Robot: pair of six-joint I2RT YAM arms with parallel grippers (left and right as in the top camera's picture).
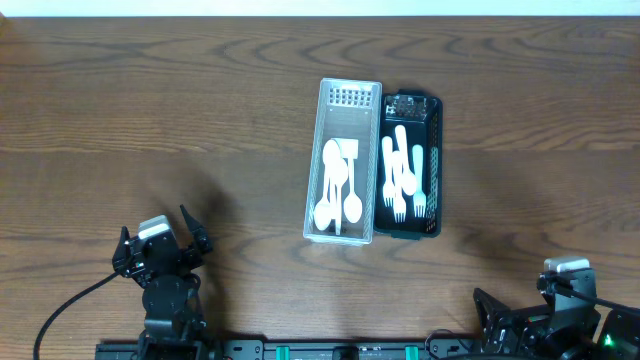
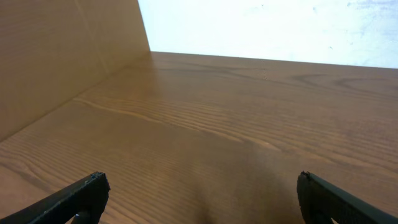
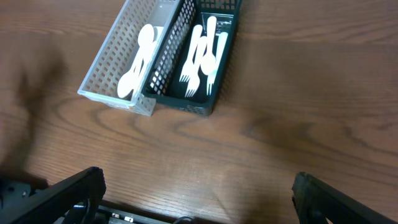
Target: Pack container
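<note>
Soft, even lighting.
Faint blurred shadows lay on the table (image 1: 120,110); the wall (image 2: 280,25) glared white.

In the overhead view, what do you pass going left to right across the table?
left end effector → white basket holding white spoons → black basket holding white forks → right end effector

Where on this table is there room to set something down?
The brown wooden table is bare left of the white slotted plastic basket, right of the dark slotted plastic basket, and on their near side, between the left claw and right claw. Crowded only mid-table, where the baskets sit side by side.
</note>
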